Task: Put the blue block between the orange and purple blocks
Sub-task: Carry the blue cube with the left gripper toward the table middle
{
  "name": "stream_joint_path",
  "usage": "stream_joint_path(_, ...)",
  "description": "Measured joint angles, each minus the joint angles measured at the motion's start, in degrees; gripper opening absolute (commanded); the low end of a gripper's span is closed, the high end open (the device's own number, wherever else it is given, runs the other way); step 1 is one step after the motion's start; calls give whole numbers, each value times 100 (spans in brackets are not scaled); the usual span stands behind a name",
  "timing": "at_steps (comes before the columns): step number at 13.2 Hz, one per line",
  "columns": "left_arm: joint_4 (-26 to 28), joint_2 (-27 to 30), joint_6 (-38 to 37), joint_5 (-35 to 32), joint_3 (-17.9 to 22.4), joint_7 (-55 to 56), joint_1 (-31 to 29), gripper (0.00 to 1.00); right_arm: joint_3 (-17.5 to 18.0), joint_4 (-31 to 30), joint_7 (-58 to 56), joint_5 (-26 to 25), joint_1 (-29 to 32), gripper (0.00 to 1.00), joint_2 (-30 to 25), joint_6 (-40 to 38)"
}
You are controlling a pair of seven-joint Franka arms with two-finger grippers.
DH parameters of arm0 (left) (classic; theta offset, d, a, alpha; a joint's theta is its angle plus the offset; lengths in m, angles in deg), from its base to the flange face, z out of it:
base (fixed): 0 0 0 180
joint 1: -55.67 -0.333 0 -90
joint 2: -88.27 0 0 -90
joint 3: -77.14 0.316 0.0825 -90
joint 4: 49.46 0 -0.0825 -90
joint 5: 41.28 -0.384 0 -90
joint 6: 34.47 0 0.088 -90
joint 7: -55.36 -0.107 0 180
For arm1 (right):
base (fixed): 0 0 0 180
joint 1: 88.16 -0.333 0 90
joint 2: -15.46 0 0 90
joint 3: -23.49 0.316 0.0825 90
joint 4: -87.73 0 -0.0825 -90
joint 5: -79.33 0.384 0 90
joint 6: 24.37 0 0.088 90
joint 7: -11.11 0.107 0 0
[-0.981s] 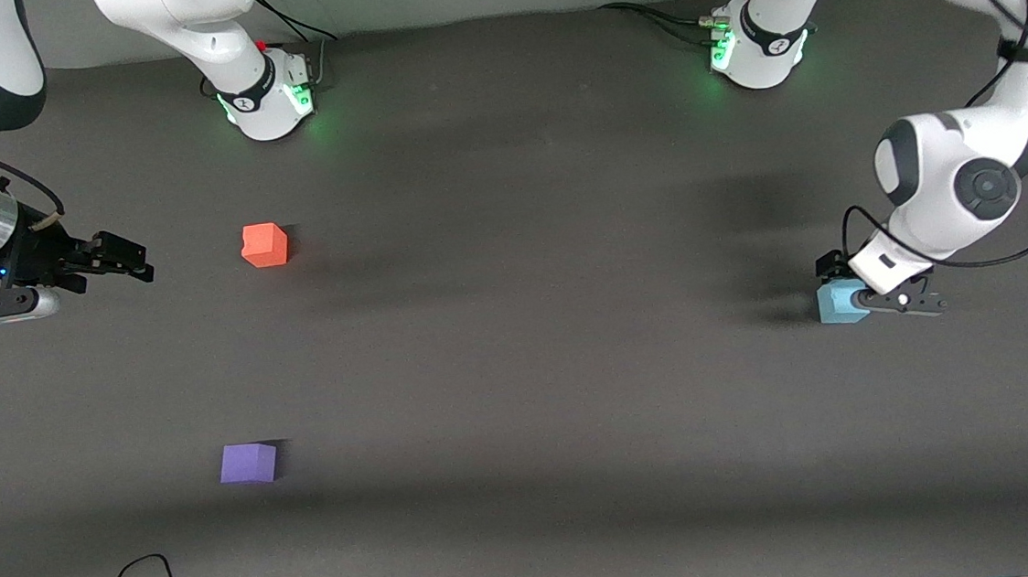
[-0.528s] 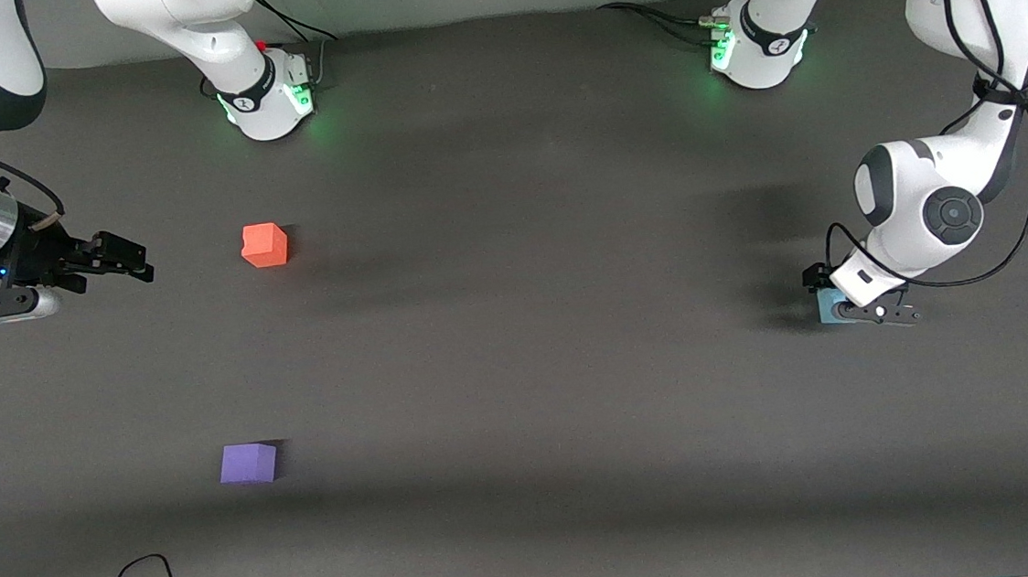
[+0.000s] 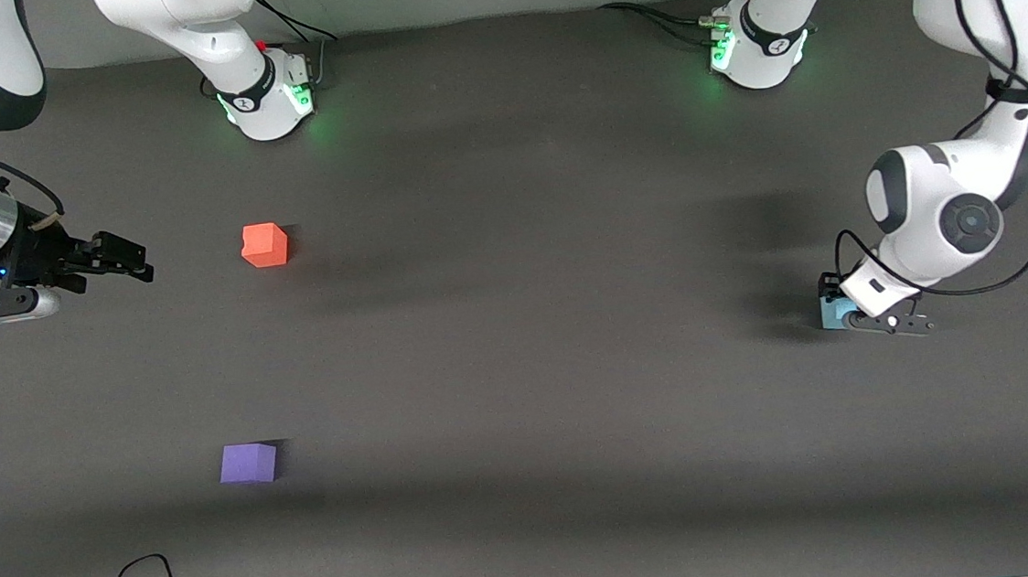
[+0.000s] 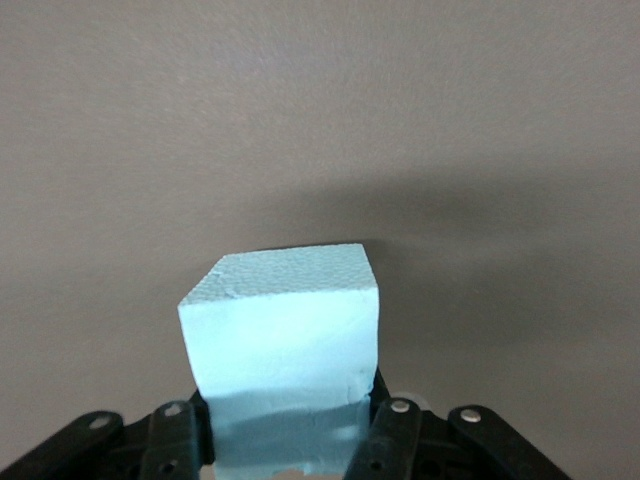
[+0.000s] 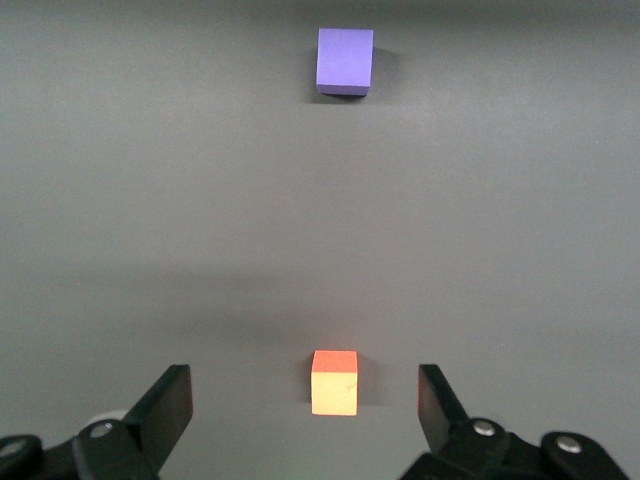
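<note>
At the left arm's end of the table (image 3: 520, 361), left claw (image 3: 846, 315) clenched on the blue block (image 4: 285, 345), fingers (image 4: 392, 440) pressed to two of its sides (block low at the table's surface). Over the right arm's end, right claw (image 5: 305, 400) waiting, spread wide and holding nothing. Below it the orange block (image 3: 265, 245), with the purple block (image 3: 248, 463) nearer the front camera, both well apart from the blue one.

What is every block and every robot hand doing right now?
blue block: on the table at the left arm's end, pinched by the left gripper.
left gripper: down at the table, shut on the blue block.
right gripper: open, empty, waiting at the right arm's end.
orange block: resting free on the table.
purple block: resting free, nearer the front camera than the orange block.
</note>
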Motion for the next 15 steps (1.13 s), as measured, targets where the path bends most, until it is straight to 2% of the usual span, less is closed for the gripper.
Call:
stream_joint_path(3,-983,307,-1675,11,-90,480,149,21,-2,0,0,0,2,100,0,0)
stream_joint_path(6,-1431,494,-2349,44,-208,1718,956,21,-2,0,0,0,3,100,1,0)
stream_joint_path(10,-2010,220,-2380,298,-474,3922,2399,21,-3,-1,0,0,3,100,1,0)
stream_joint_path(13,-2987,-637,-2307,340,-597,5458,3453,21,-4,-2,0,8,5,100,11,0)
stream_joint_path(15,-3381,-1365,-1846,343,-602,6017,4021,21,-10,-3,0,45,5,100,25,0)
